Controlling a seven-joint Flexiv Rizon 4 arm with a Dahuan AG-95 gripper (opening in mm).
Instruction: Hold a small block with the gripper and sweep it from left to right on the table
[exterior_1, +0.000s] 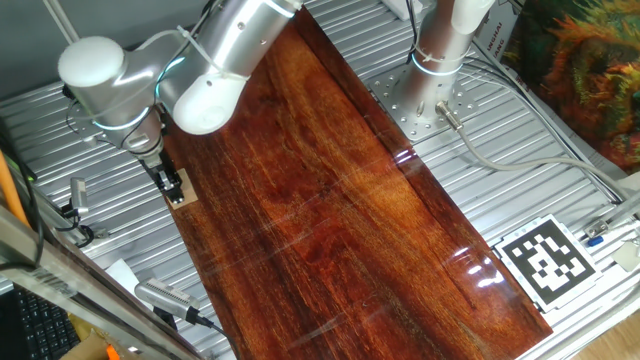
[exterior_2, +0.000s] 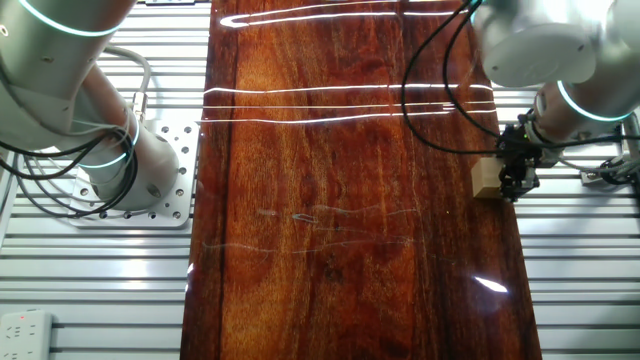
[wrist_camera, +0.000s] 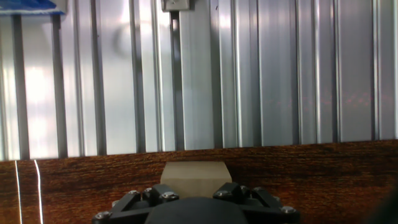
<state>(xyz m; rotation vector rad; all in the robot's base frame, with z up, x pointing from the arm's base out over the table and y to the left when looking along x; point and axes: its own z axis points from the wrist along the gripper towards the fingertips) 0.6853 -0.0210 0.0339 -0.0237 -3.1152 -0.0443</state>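
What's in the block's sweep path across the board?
Nothing visible. The small block sits in the hand at one long edge of the table, and the glossy wood across to the opposite edge shows only glare streaks and faint scratches.

I see the gripper (exterior_1: 170, 183) with the small block (exterior_1: 181, 192) at the table's (exterior_1: 340, 220) edge, ribbed metal surface (wrist_camera: 249, 74) just beyond. Across the board the wood is bare in both fixed views, only glare streaks, so that path is open. Off the board: the fixed white column (exterior_1: 440, 45) and its base plate (exterior_1: 415, 100) hug the far edge, cable (exterior_1: 500, 150) and tag marker (exterior_1: 545, 262) lie beside it. Cylindrical parts (exterior_1: 165, 298) sit near the gripper-side edge.
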